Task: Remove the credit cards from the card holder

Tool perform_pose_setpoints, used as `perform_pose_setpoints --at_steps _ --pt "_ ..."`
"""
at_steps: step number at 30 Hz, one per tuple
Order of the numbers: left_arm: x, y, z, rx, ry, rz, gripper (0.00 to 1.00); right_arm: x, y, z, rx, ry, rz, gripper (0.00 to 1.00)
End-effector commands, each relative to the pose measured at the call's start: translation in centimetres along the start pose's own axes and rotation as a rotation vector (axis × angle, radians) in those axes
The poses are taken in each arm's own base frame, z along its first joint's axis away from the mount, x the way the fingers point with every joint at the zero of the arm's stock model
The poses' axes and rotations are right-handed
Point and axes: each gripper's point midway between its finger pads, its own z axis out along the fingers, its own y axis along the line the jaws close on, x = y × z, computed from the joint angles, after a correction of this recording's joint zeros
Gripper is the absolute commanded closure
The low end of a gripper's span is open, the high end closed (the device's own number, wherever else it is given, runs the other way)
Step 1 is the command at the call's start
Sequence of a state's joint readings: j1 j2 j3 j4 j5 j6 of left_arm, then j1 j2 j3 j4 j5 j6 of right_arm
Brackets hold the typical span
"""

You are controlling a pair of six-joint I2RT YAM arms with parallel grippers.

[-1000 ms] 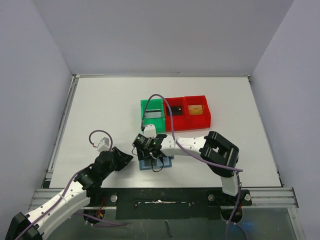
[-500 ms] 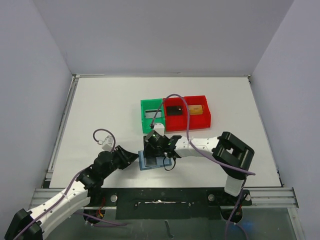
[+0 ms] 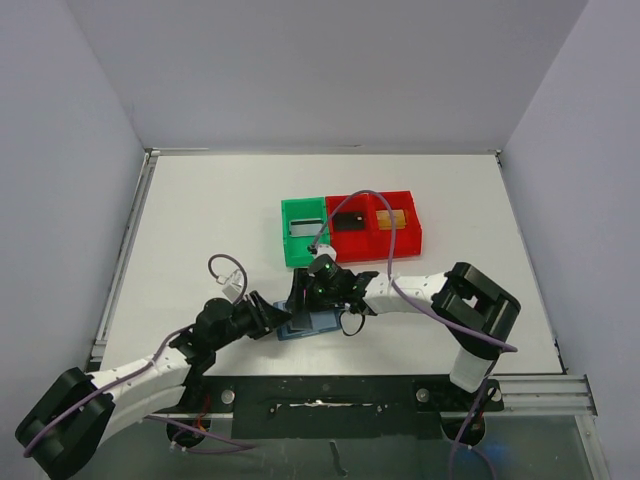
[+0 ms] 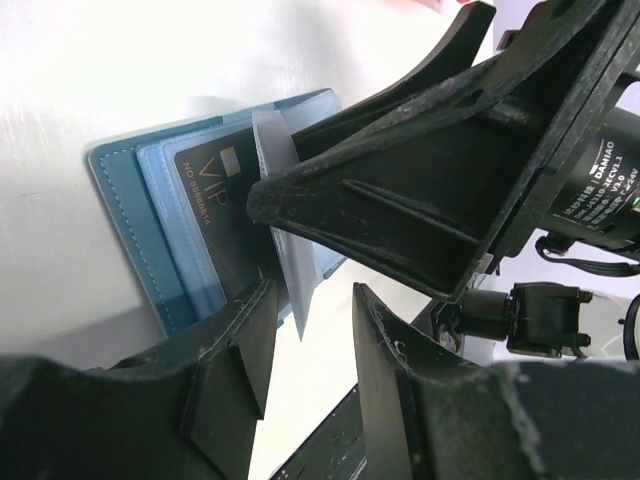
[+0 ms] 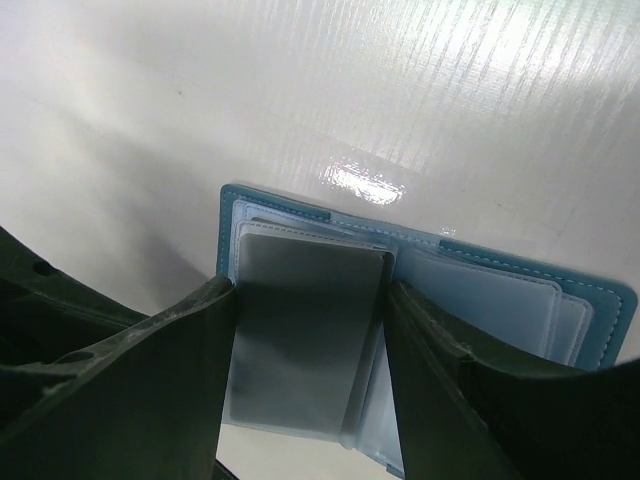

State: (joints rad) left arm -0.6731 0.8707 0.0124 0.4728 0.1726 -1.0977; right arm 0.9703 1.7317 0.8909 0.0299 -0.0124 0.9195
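Where both arms meet, right end effector (image 5: 305, 370) spread astride grey credit card (image 5: 300, 330) atop card holder (image 5: 520, 300); left end effector (image 4: 310, 330) spread.

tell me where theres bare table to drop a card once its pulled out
Bare table runs left of the green bin and along the far edge behind the red bins; the right side past the right arm is bare too. It is crowded at the card holder, where the left gripper and right gripper meet.

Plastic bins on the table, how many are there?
3, side by side in one row at the middle of the table: the green bin on the left, a red bin in the middle, and another red bin on the right.
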Motion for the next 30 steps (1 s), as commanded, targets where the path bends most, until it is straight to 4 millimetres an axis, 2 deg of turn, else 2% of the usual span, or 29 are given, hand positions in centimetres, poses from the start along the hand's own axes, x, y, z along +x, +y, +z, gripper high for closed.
perform_pose_setpoints --at_steps 1,10,15,19,23,26,30 --pt "-0.3 -2.1 0.1 0.102 -0.01 0.033 0.64 2.7 -1.5 0.4 0.021 0.084 -0.01 0.49" --pt "0.3 -1.9 0.7 0.101 0.03 0.044 0.61 2.6 -1.2 0.1 0.01 0.086 -0.007 0.49" --pt "0.5 -3.2 1.3 0.15 0.065 0.072 0.62 2.2 -0.2 -0.4 -0.036 0.078 -0.012 0.48" --pt "0.7 -3.7 1.7 0.17 0.095 0.092 0.68 1.7 0.4 -1.1 -0.069 0.07 -0.005 0.46" --pt "0.4 -4.6 1.7 0.206 0.084 0.076 0.68 0.9 1.2 -2.0 -0.109 0.059 0.002 0.34" --pt "0.5 -4.6 2.0 0.193 0.099 0.085 0.65 -0.1 1.7 -3.3 -0.125 0.019 0.004 0.26" --pt "0.4 -4.9 2.0 0.196 0.101 0.082 0.63 -1.3 1.3 -4.8 -0.094 -0.025 0.003 0.22"
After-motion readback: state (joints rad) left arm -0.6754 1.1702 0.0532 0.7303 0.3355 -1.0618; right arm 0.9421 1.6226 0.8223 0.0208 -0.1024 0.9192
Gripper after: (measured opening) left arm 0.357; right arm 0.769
